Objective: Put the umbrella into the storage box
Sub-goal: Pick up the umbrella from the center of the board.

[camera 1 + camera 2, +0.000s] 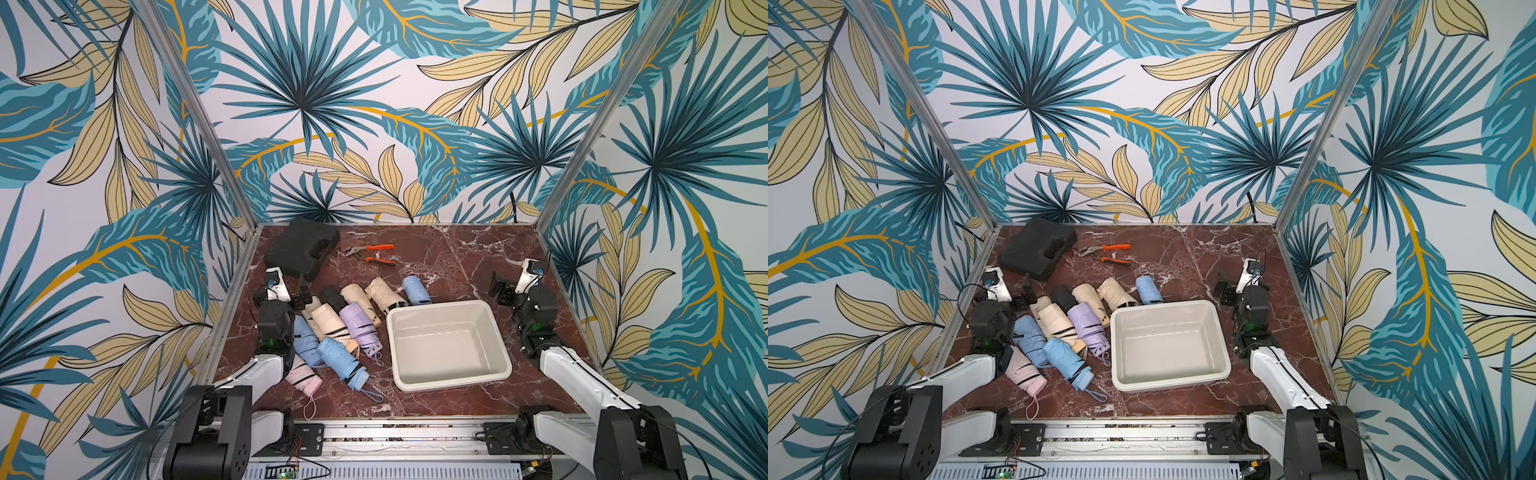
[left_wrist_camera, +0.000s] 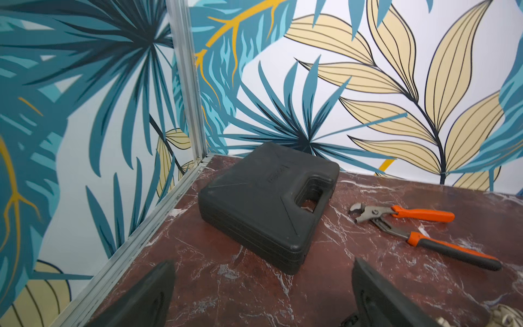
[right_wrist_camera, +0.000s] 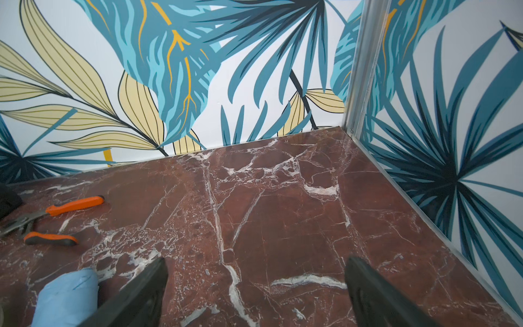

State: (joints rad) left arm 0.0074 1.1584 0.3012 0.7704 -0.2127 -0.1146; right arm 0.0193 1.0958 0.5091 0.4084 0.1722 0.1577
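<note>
The left end effector [image 2: 263, 263], facing a black case [image 2: 266, 206], and the right end effector [image 3: 256, 260] are both spread wide, gripping nothing. Folded umbrellas [image 1: 357, 326] lie heaped on the counter [image 1: 478, 257] just beside the white storage box [image 1: 444, 353].

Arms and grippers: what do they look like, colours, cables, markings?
The left arm and right arm have white link shells, black joint housings with a small green light, and thin black cables. The left gripper and right gripper have black tapered fingers.
</note>
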